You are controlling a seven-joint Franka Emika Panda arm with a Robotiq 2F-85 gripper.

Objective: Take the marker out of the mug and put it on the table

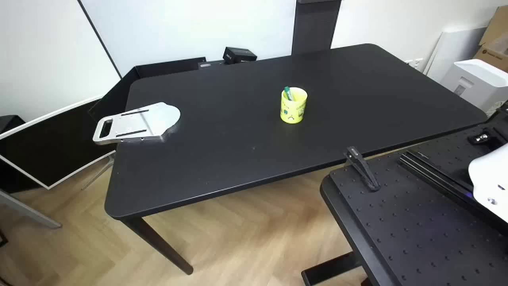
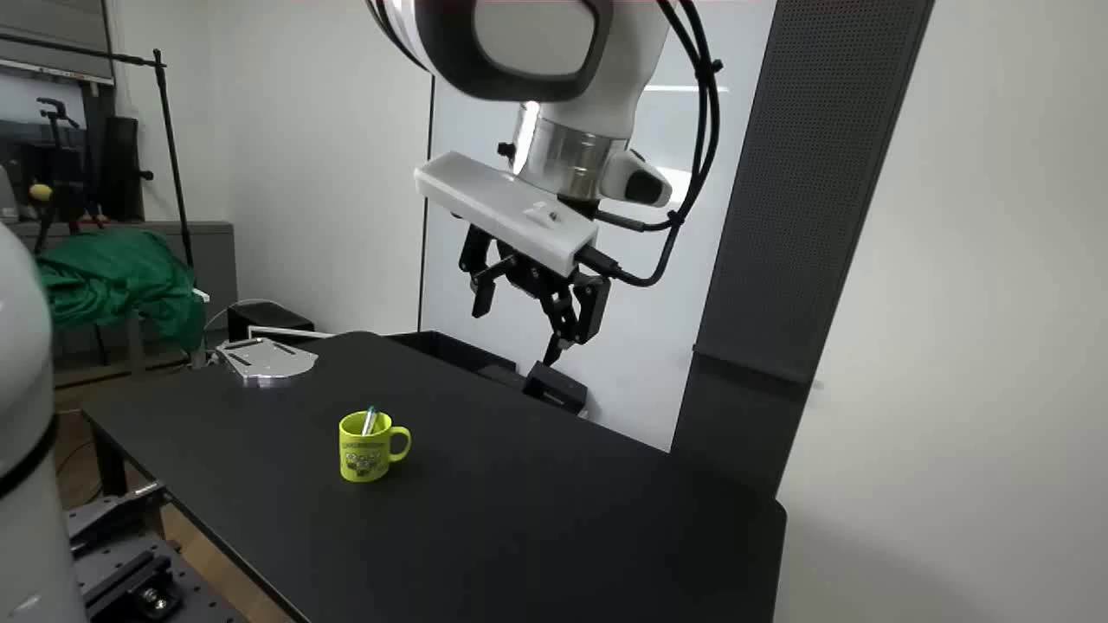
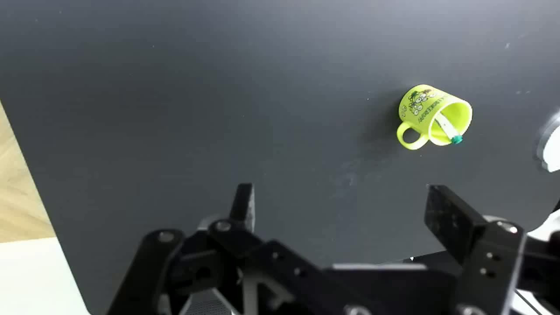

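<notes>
The yellow-green mug (image 1: 291,113) stands upright on the black table (image 1: 222,143), with its handle visible in an exterior view (image 2: 363,457) and in the wrist view (image 3: 418,109). The marker (image 1: 288,93) leans inside the mug, its green end above the rim. It also shows in an exterior view (image 2: 370,422); in the wrist view, its white body and green tip (image 3: 447,127) show. The marker's lower part is hidden in the mug. My gripper (image 2: 517,330) is open and empty, high above the table and apart from the mug. Its spread fingers show in the wrist view (image 3: 340,190).
A flat white-grey plate (image 1: 147,119) lies at one table edge, partly overhanging it. The perforated black platform (image 1: 412,230) with a clamp (image 1: 363,169) adjoins the table's near edge. A black box (image 2: 554,388) stands beyond the table's far edge, by the wall.
</notes>
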